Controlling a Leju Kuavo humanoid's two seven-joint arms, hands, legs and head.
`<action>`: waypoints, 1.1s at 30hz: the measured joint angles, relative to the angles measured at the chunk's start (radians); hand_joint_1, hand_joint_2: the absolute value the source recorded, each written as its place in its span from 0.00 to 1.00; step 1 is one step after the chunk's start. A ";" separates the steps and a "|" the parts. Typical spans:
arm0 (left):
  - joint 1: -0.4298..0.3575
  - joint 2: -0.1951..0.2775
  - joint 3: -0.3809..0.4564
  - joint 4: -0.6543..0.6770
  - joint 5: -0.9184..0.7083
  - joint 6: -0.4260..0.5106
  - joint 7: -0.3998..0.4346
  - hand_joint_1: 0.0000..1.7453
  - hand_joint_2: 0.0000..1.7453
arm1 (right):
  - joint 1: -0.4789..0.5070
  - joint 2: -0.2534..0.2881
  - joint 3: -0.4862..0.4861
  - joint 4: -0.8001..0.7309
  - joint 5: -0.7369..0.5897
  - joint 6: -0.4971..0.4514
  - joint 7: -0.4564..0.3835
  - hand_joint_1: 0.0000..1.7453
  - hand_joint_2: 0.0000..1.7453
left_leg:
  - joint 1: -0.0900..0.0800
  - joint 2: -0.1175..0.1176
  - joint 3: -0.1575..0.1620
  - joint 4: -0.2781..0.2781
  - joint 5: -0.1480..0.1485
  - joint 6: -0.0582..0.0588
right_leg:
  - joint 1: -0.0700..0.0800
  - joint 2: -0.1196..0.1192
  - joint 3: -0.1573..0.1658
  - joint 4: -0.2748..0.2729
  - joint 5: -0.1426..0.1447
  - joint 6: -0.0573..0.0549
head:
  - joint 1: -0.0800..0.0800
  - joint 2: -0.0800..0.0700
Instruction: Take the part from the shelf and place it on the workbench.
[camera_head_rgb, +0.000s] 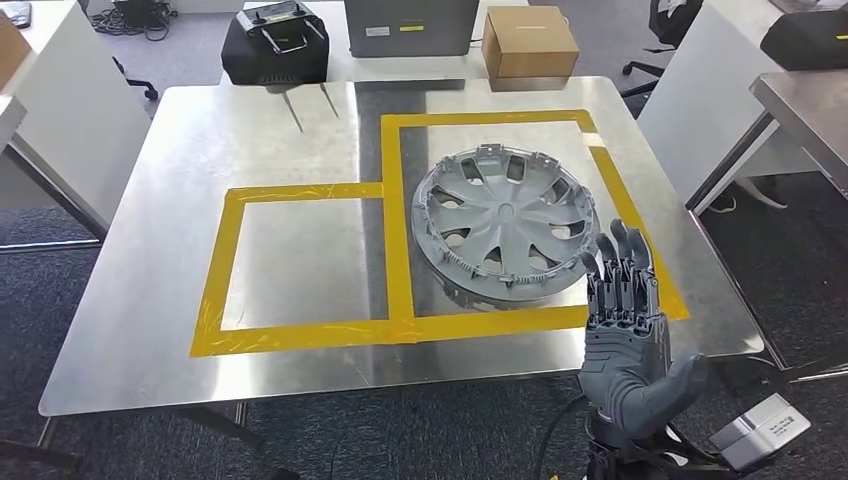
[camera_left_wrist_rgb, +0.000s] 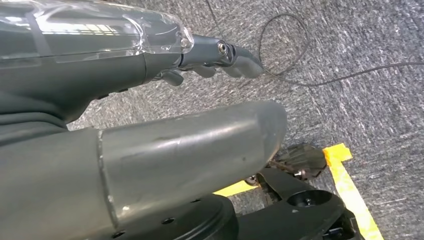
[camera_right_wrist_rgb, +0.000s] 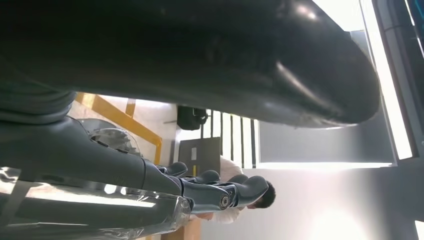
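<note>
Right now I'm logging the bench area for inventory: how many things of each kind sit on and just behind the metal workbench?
Wheel cover: 1
Cardboard box: 1
Black case: 1
Grey box: 1
Total: 4

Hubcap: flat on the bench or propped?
Flat. The hubcap lies on the workbench inside the right taped square; the right hand is off it.

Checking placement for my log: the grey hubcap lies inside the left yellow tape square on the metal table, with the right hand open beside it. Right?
Not quite: the hubcap lies inside the right yellow tape square, as the head view shows. The right hand is open beside it.
</note>
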 joint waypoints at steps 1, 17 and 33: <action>0.000 0.000 0.000 0.000 0.000 0.000 0.001 0.00 0.00 | 0.000 0.000 0.000 0.000 0.000 0.000 0.000 0.00 0.00 | -0.001 -0.002 -0.001 0.000 0.003 -0.002 | 0.002 0.000 0.036 -0.073 0.034 -0.008 | 0.003 0.000; -0.002 0.002 0.000 0.000 0.003 0.000 0.005 0.00 0.00 | -0.001 0.010 -0.019 -0.006 0.000 0.000 0.001 0.00 0.00 | 0.029 -0.005 0.070 0.078 -0.091 -0.088 | 0.002 -0.009 -0.005 -0.225 0.183 -0.038 | -0.055 0.000; -0.007 0.003 0.000 0.000 -0.002 0.000 -0.001 0.00 0.00 | -0.002 0.011 -0.025 -0.011 0.000 0.002 0.003 0.00 0.00 | -0.008 -0.007 -0.004 -0.031 0.032 -0.012 | 0.026 0.002 0.091 -0.156 0.077 -0.052 | -0.006 0.000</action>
